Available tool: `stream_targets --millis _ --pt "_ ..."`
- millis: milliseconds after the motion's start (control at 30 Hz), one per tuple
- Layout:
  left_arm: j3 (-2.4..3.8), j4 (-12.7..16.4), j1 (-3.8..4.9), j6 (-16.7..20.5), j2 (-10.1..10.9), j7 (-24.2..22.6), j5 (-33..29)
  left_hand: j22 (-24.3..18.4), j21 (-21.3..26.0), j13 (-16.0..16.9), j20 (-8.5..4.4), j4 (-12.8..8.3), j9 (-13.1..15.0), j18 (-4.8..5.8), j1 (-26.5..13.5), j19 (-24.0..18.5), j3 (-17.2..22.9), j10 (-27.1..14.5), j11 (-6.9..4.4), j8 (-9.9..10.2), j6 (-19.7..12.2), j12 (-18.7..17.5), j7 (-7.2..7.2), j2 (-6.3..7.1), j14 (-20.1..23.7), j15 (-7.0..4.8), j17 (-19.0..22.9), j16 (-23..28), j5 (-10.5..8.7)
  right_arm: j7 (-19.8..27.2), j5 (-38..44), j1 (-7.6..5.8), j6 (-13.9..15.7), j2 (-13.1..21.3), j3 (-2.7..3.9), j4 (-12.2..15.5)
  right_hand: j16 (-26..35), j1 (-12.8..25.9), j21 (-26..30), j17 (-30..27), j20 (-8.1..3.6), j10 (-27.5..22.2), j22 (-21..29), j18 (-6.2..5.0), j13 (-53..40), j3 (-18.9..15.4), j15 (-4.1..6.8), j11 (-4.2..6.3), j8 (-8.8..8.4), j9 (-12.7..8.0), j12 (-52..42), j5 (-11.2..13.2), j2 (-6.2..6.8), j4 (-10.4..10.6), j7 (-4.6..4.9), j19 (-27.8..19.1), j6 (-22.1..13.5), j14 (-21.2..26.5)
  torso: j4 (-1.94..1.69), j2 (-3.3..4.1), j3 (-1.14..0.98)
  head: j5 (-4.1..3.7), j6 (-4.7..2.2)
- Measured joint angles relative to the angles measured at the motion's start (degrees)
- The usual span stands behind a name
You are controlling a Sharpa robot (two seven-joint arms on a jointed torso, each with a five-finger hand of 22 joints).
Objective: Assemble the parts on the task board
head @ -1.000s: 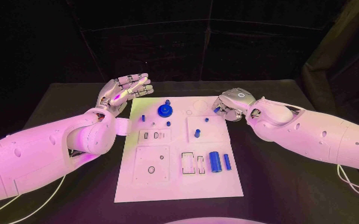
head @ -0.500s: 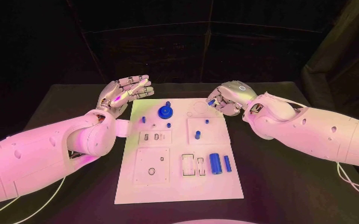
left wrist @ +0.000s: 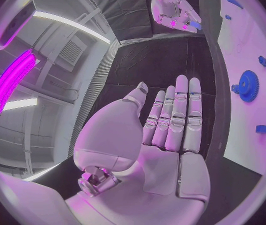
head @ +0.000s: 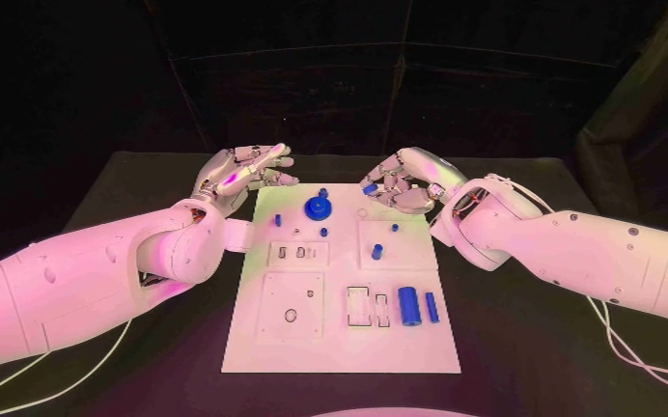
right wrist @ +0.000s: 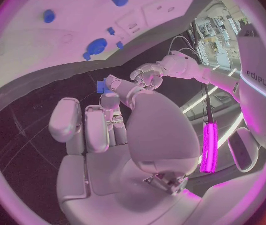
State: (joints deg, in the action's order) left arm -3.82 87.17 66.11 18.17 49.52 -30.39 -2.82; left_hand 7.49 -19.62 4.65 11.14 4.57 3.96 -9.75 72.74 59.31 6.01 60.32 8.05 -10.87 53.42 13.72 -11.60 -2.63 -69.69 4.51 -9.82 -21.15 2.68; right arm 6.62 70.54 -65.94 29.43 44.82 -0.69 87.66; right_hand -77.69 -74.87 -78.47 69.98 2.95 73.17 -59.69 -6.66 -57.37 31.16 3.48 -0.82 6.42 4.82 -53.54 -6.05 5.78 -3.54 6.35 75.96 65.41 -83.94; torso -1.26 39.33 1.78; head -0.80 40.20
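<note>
Right hand [head: 397, 183] pinches small blue part [head: 371, 188].

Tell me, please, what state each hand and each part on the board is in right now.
left hand: open, holds nothing, beside the board.
right hand: pinches a small blue part above the board's far edge.
blue gear: seated on the task board.
blue cylinder: lying flat, untouched.

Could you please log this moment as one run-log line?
left robot hand: open, beside task board | right robot hand: pinching blue part above board
</note>
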Motion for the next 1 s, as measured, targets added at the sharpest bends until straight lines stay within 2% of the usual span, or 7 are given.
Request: stream_targets --millis 300,400,467,567,733,800,1000 --pt "0.00 -0.4 0.04 -1.1 -0.2 10.9 2.8 4.6 -8.7 4.2 -4.28 2.5 -0.1 0.01 -4.3 10.6 -2.8 9.6 -3.03 2.0 1.3 7.1 1.84 -0.31 -10.9 -4.14 -12.8 -18.5 0.18 2.8 -9.0 -0.04 -1.3 -4.4 -0.01 1.9 0.0 0.0 0.0 0.1 0.00 0.2 0.0 0.00 -0.2 -0.8 0.00 -0.22 -0.02 -0.1 -0.2 -1.1 0.00 -0.1 -0.05 0.0 -0.1 0.0 -0.20 -0.14 -0.02 2.59 0.20" --pt "0.00 -0.5 0.04 -1.9 -0.3 14.3 4.0 7.2 -13.0 7.7 -5.66 3.6 -0.1 0.02 -5.7 13.6 -3.9 12.4 -4.33 2.2 1.3 12.3 2.62 -0.95 -13.9 -5.12 -31.8 -35.9 0.46 3.4 -10.1 -0.04 -1.7 -5.8 -0.01 2.0 0.0 0.0 0.0 0.1 0.00 0.2 0.0 0.00 -0.2 -0.8 0.00 -0.22 -0.11 -0.1 -0.4 -1.1 0.00 -0.1 -0.07 0.0 -0.1 0.0 -0.31 -0.24 0.02 3.42 0.35" --pt "-0.02 -0.6 0.04 -2.6 -0.4 16.7 4.9 10.1 -17.6 12.0 -6.47 5.0 -0.1 0.01 -7.4 15.2 -5.2 12.8 -4.85 2.6 1.1 18.2 3.04 -1.41 -14.2 -5.46 -49.2 -49.9 0.42 3.8 -10.6 -0.04 -2.0 -6.6 -0.01 2.1 0.0 -0.2 0.0 0.1 0.00 0.2 0.0 0.00 -0.2 -0.8 0.00 -0.21 -0.17 -0.1 -0.4 -1.1 -0.16 -0.1 -0.08 0.0 -0.1 0.0 -0.36 -0.27 0.03 3.96 0.40" --pt "-0.02 -0.6 0.05 -4.1 -0.7 19.6 6.0 18.6 -26.0 16.9 -6.64 6.8 -0.1 0.01 -9.0 16.3 -6.3 11.6 -5.31 2.6 1.1 24.8 3.04 -2.26 -14.4 -5.83 -62.6 -59.5 0.29 4.3 -11.0 -0.03 -2.3 -7.6 -0.01 2.0 0.0 -0.2 0.0 0.1 0.12 0.2 0.0 0.00 -0.2 -0.8 0.00 -0.21 -0.29 -0.1 -0.4 -1.3 -0.22 -0.1 -0.08 0.1 -0.1 0.0 -0.38 -0.27 0.02 4.55 0.41" --pt "-0.02 -0.6 0.05 -6.9 -1.1 23.5 7.6 34.0 -39.6 26.6 -6.72 10.6 -0.1 0.95 -11.1 16.9 -10.1 9.1 -4.67 2.6 0.9 36.1 3.24 -2.80 -14.4 -5.85 -65.1 -65.4 0.29 5.1 -11.0 -0.02 -2.6 -8.9 -0.01 1.7 0.0 -0.2 0.0 0.1 0.19 0.2 0.0 -0.01 -0.3 -0.9 0.00 -0.21 -0.31 0.0 -0.4 -1.4 -0.23 -0.2 -0.10 0.2 -0.1 0.0 -0.35 -0.26 0.01 5.15 0.43" --pt "-0.02 -0.6 0.06 -7.8 -1.2 24.5 8.1 36.1 -41.3 28.7 -6.72 11.4 -0.1 1.82 -11.6 16.9 -10.9 9.1 -4.67 2.6 0.9 38.2 3.24 -3.26 -14.4 -5.85 -65.1 -65.9 0.29 5.3 -11.0 -0.02 -2.7 -9.2 -0.01 1.6 0.0 -0.2 0.0 0.1 0.20 0.2 0.0 0.00 -0.3 -0.9 0.00 -0.21 -0.33 0.0 -0.4 -1.4 -0.22 -0.2 -0.10 0.2 -0.1 0.0 -0.35 -0.24 0.01 5.19 0.46" --pt "-0.02 -0.5 0.06 -10.4 -1.4 27.0 9.4 42.0 -46.5 37.4 -6.18 12.0 0.0 1.81 -12.9 16.4 -14.4 9.6 -4.46 2.6 1.1 46.0 3.34 -4.62 -14.2 -5.63 -65.1 -66.9 0.17 5.9 -10.4 -0.01 -2.8 -9.8 -0.01 1.3 0.0 -0.2 0.0 0.1 0.20 0.2 0.0 0.00 -0.3 -0.9 0.00 -0.21 -0.34 -0.1 -0.4 -1.4 -0.22 -0.2 -0.16 0.2 -0.2 0.0 -0.31 -0.20 0.01 5.48 0.52"
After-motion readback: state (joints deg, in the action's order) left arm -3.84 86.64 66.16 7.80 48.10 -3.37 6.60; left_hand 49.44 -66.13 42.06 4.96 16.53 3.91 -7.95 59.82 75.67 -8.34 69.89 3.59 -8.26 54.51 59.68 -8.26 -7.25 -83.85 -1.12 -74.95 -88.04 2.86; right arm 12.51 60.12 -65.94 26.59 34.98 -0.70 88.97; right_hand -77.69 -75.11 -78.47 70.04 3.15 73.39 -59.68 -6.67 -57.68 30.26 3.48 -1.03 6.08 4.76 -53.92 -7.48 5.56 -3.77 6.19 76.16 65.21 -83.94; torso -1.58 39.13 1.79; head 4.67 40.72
